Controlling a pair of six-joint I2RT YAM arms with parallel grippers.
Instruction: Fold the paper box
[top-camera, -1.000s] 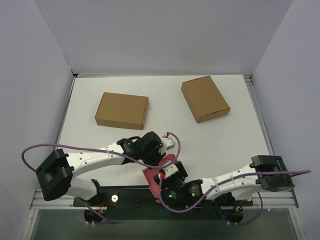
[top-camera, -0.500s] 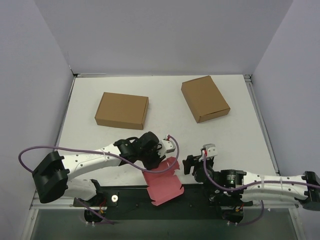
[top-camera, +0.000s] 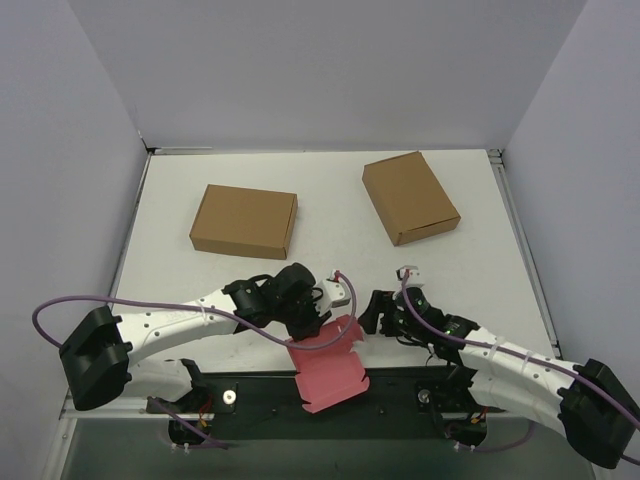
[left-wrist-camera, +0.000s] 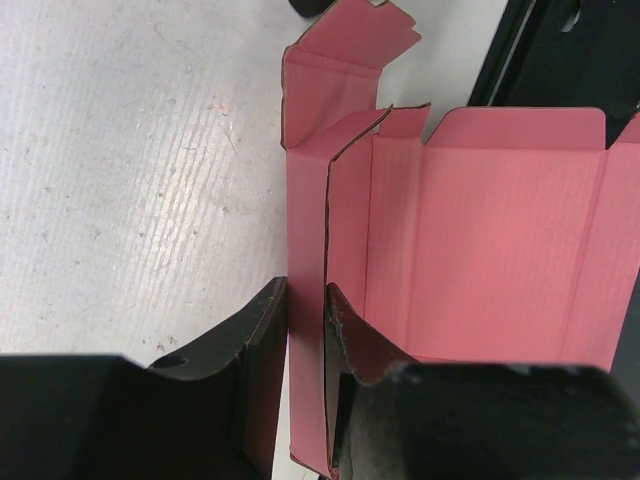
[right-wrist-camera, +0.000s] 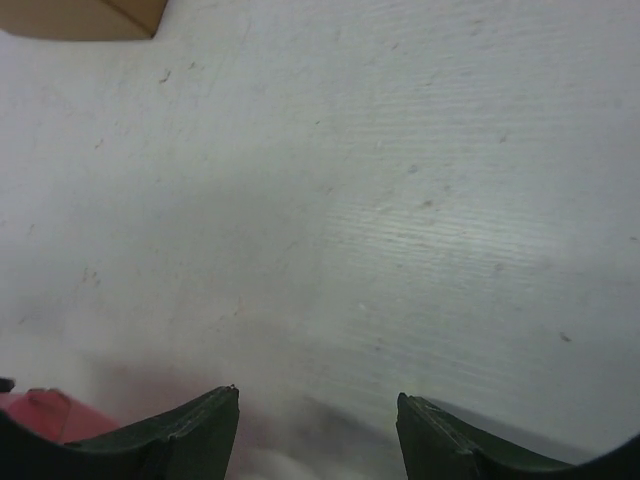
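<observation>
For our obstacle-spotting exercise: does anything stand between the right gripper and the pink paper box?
Nothing visible does. Only bare table lies between the open right gripper and the paper box. The left gripper grips one box wall, outside that path; the brown boxes sit well behind.

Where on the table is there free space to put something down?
Free: between the left brown box and right brown box; also the far left corner. Crowded: near edge, around the pink box, left hand and right hand.
</observation>
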